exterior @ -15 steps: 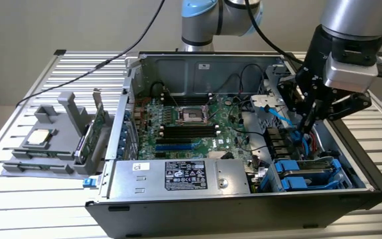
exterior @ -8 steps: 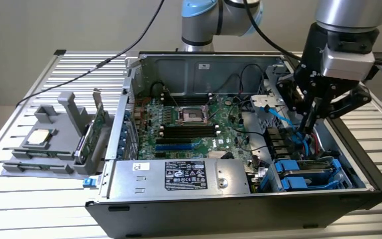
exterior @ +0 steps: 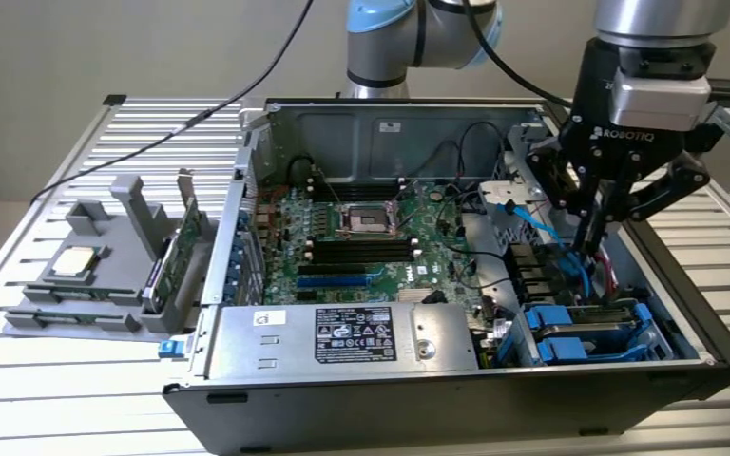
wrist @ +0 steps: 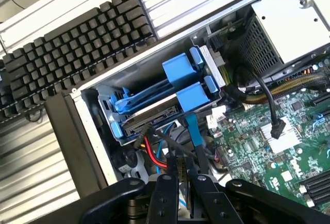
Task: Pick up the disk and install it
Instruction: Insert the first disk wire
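The disk (exterior: 589,319) stands on its edge in the drive bay at the front corner of the open computer case (exterior: 467,399), on the exterior view's right, with its blue plastic carrier around it. In the wrist view the disk's silver edge (wrist: 154,116) shows under blue carrier tabs (wrist: 198,96). My gripper (exterior: 589,239) hangs just above and behind the bay, among red and blue cables. Its fingers (wrist: 169,180) stand close together, shut, with nothing clearly held. My gripper (wrist: 184,168) points toward the bay, a little apart from the disk.
A grey stand (exterior: 86,285) on the exterior view's left holds a square silver chip (exterior: 77,260) and green cards (exterior: 178,255). The motherboard (exterior: 353,237) and power supply (exterior: 365,332) fill the case. A black keyboard (wrist: 72,48) lies outside the case wall.
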Controlling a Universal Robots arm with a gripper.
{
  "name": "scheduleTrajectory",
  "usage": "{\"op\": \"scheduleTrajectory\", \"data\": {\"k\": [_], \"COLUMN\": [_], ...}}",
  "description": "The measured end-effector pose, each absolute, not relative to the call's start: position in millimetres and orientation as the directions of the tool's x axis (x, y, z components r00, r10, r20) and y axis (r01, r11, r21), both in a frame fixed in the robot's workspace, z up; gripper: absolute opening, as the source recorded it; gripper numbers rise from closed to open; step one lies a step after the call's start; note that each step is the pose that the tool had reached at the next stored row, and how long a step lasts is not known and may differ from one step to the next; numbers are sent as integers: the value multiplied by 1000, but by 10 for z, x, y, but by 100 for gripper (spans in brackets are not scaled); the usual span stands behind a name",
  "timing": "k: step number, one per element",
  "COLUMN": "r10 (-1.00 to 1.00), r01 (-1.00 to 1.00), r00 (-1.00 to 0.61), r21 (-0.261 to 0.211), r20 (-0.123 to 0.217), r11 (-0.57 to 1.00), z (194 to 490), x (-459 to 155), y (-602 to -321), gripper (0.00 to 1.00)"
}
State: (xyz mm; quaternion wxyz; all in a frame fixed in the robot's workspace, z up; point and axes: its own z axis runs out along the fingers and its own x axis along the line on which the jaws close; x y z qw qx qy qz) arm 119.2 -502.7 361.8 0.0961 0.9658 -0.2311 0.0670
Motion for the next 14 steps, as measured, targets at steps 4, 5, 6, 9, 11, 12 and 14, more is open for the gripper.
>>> {"op": "scheduleTrajectory", "data": {"k": [4, 5, 6, 9, 11, 12, 14], "r10": [-428, -427, -427, -426, -425, -425, -424], "r01": [-460, -460, -460, -460, -460, -460, -459], "r00": [884, 884, 884, 884, 884, 884, 884], "r21": [181, 183, 184, 189, 192, 194, 198], "r20": [188, 190, 190, 192, 194, 195, 197], "r11": [-870, -869, -869, -868, -867, -867, -866], "z": [3618, 3618, 3617, 3617, 3617, 3616, 3613], "x": [1192, 1192, 1192, 1192, 1192, 1192, 1192], "y": [-5005, -5001, -5000, -4997, -4996, -4994, -4992], "gripper": [16, 16, 16, 16, 16, 16, 16]}}
